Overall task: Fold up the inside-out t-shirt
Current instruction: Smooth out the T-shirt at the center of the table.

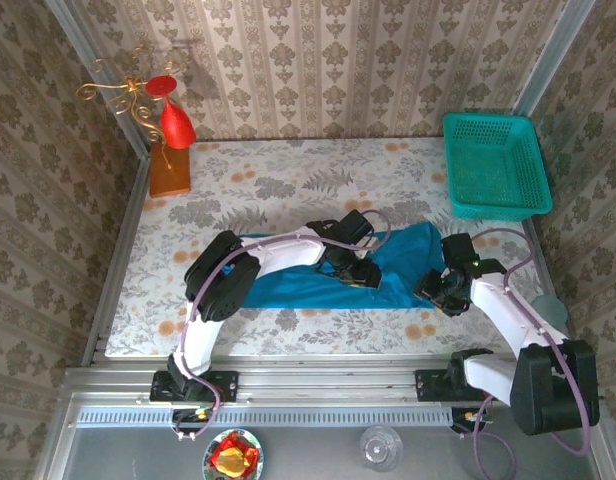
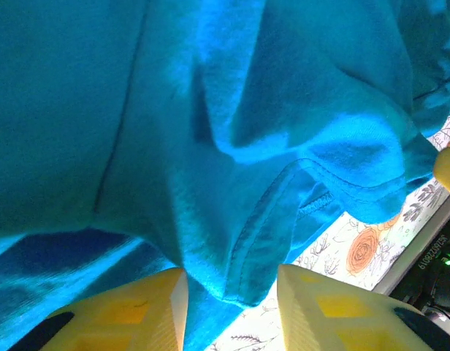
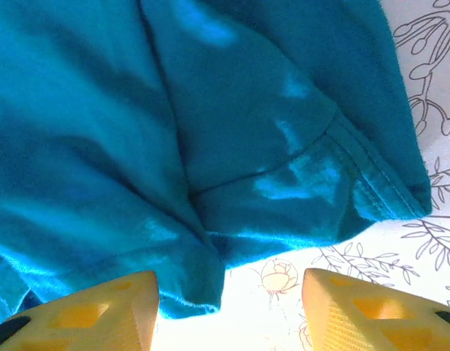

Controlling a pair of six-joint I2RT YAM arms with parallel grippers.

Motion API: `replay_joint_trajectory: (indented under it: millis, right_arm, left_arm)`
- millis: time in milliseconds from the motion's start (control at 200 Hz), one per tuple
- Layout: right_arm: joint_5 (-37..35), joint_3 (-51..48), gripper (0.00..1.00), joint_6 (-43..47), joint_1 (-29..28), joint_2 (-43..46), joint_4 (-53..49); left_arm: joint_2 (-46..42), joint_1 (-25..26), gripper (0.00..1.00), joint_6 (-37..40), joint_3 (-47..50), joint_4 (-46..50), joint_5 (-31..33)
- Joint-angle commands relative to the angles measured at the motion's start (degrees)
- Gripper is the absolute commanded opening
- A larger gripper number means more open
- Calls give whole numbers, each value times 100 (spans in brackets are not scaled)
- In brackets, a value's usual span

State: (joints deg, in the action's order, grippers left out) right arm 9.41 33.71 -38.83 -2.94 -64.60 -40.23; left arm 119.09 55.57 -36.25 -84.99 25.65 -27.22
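On the flowered bench point(image 1: 278, 185), the teal t-shirt point(image 1: 298, 287) lies spread in a rumpled band near the front edge, its right end close to the green basket point(image 1: 493, 165) at the far right corner. The left claw point(image 1: 363, 275) sits over the shirt's middle, released, a stitched fold of cloth hanging loose between its yellow fingers point(image 2: 148, 307). The right claw point(image 1: 433, 290) is at the shirt's right end, also released, with a fold of the shirt between its fingers point(image 3: 356, 307).

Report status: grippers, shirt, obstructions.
Left gripper open, teal-blue cloth t-shirt hem between jaws. Right gripper open at shirt edge. Green mesh plastic basket close to shirt, far right corner.
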Motion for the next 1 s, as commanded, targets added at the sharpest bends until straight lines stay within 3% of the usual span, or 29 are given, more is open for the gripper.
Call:
replay_joint_trajectory:
  millis: [0, 100, 185, 350, 480, 570, 600, 645, 725, 835, 995]
  right_arm:
    - [459, -127, 53, -90, 146, -237, 501]
    - [681, -172, 43, -115, 188, -328, 680]
    - [763, -207, 28, -142, 189, -260, 714]
    - [759, -139, 0, -216, 189, 205, 365]
    - [720, -115, 0, -406, 189, 770, 25]
    - [784, -185, 0, -539, 189, 993, -87]
    - [793, -193, 9, -563, 190, 1041, -127]
    - [733, -169, 25, -568, 193, 1087, -188]
    - [459, 32, 37, -435, 204, 1049, -272]
    - [83, 552, 43, -31, 271, 623, -280]
    - [-271, 1379, 44, 733, 367, -455, 61]
  left_arm:
    - [231, 56, 38, -81, -226, 246, -51]
    - [339, 55, 37, -51, -303, 360, -97]
    - [337, 58, 33, -31, -308, 373, -73]
    - [105, 0, 9, -27, -249, 254, -26]
    - [-279, -164, 0, -66, -100, 188, 47]
    - [-452, -256, 0, -75, 36, 184, -11]
    - [-447, -279, 0, -75, 67, 186, -97]
    - [-397, -288, 3, -59, 88, 182, -331]
    - [-340, -281, 13, -49, 125, 195, -652]
    - [-678, -347, 26, -40, 421, 106, -629]
    - [-1572, -837, 29, -49, 1005, -25, -460]
